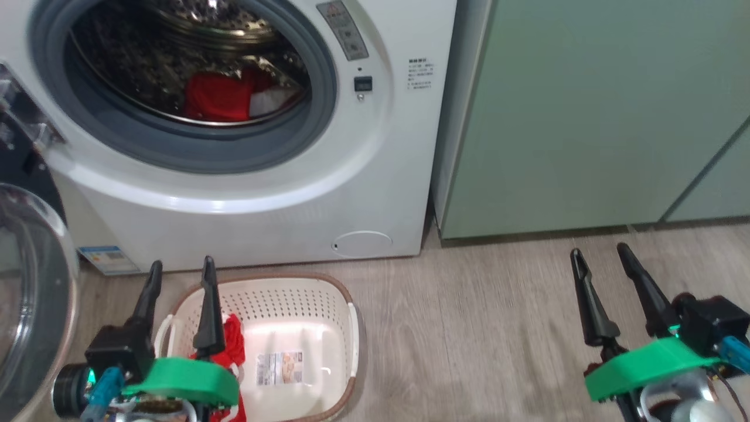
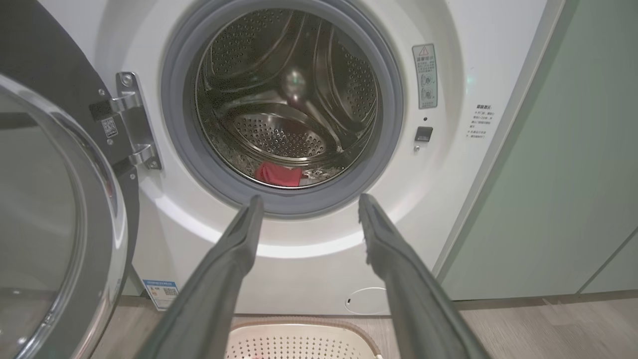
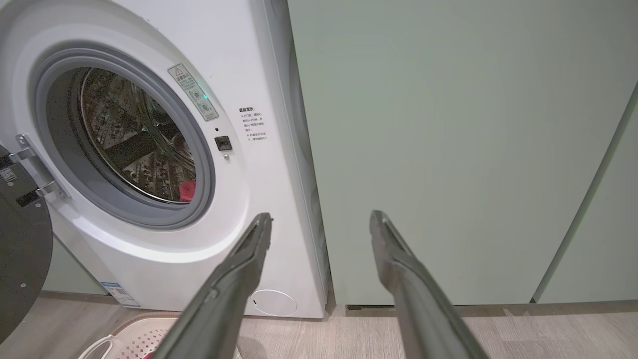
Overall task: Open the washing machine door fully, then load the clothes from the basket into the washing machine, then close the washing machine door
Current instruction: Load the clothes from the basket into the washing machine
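The white washing machine [image 1: 246,193] stands with its door [image 1: 29,293] swung wide to the left, glass bowl facing out. Red and white clothes [image 1: 225,97] lie at the bottom of the steel drum [image 2: 286,94]. On the floor in front sits the cream basket [image 1: 310,305], and a red garment [image 1: 231,346] lies at its left side. My left gripper [image 1: 180,271] hangs open above the basket's left rim, fingers pointing at the machine, nothing between them. Off to the right, my right gripper [image 1: 600,253] is open over bare floor, empty.
A pale green cabinet [image 1: 586,117] stands flush against the machine's right side. Grey wood-look floor [image 1: 469,328] stretches between the basket and my right arm. The open door [image 2: 55,224] takes up the space left of the basket.
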Robot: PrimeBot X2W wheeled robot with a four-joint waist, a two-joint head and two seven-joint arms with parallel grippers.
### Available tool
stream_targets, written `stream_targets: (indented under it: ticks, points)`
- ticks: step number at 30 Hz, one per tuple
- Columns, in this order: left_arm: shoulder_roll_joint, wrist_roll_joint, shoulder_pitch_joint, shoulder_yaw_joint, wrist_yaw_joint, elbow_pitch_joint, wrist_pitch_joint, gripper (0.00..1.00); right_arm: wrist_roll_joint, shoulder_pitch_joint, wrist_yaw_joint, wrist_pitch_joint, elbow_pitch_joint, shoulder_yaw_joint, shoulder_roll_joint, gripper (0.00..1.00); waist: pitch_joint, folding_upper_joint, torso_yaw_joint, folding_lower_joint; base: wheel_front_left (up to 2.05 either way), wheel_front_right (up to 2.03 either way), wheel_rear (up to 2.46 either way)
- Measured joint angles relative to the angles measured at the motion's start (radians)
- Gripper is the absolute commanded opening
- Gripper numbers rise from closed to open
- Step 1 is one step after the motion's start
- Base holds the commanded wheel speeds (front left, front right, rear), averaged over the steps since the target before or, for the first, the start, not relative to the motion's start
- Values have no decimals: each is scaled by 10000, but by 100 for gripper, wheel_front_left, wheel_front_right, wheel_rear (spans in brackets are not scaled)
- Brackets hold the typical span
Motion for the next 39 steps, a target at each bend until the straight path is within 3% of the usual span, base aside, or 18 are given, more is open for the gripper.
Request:
stream_targets:
  ticks: [14,31,39]
  points:
    - [44,-98,196,242,-418,385,0,100,0,496,0,307,-426,-61,10,100,-436,0,172,0,0,0,0]
    - [52,-96,196,245,-408,433,0,100,2,495,0,305,-426,-56,15,100,-349,0,247,1,0,0,0]
    - [42,-94,-564,155,-493,857,353,100,2,408,0,301,-587,33,17,100,285,-1,295,1,0,0,0]
